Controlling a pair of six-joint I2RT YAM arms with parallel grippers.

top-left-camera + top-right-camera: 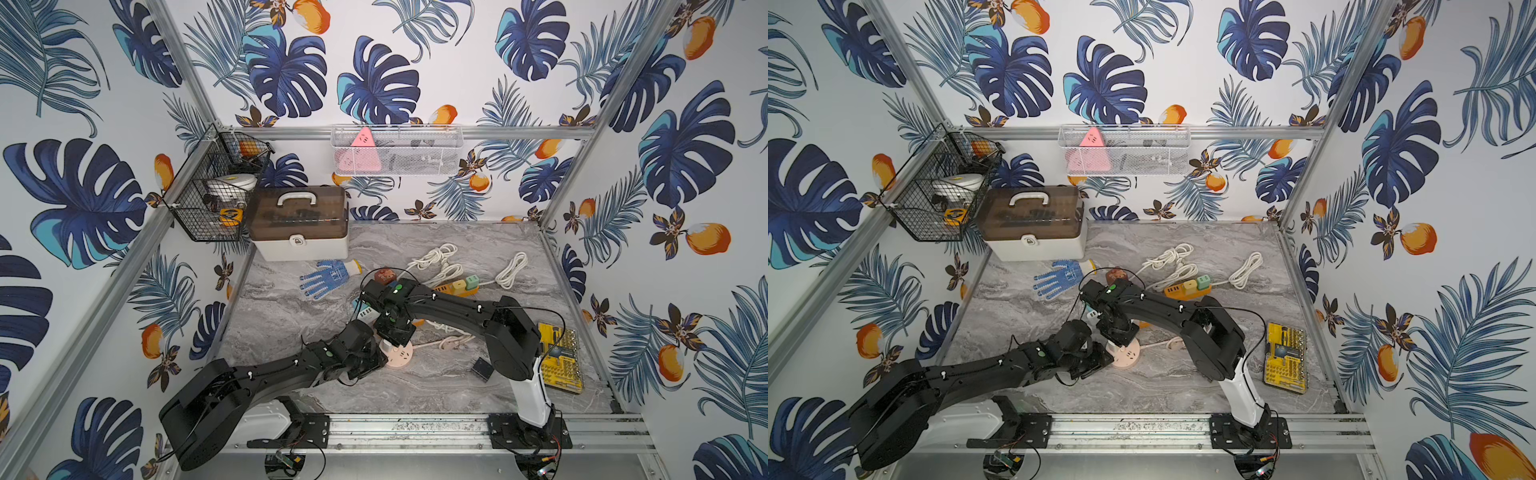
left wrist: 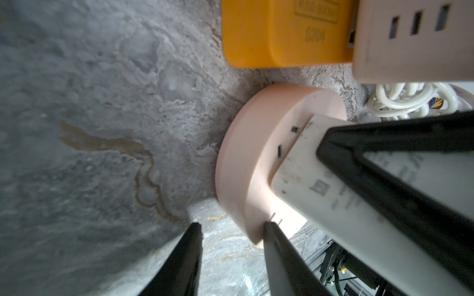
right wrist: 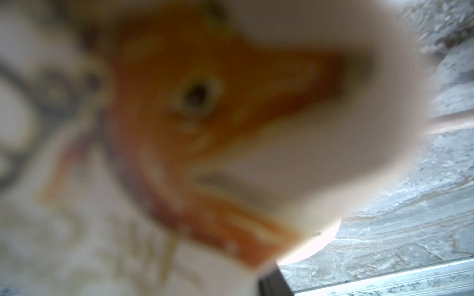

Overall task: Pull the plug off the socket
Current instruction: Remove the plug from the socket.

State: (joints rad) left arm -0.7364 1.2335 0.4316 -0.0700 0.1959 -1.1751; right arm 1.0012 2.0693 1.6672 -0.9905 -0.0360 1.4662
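Nearest the robot's base, the left gripper (image 2: 232, 225) lies low on the grey marbled tabletop (image 1: 415, 386). Its 2 black fingers are a narrow gap apart with only bare table between them, and 1 fingertip touches the rim of the round pale-pink plastic socket (image 2: 246, 159); it holds nothing. The socket lies flat on the table with the white rectangular plastic plug (image 2: 307, 184) standing on it, the plug's base flush against the pink face with no gap or prongs showing. I judge it fully seated, so the pull itself is not yet done. Just beyond, the right gripper (image 1: 390, 338) comes down from above and is clamped on the plug's body. The grasp looks complete. What is left is to lift the plug straight off, and the socket may ride up with it unless it is braced. Farther back lies a yellow power strip (image 1: 453, 289), untouched.
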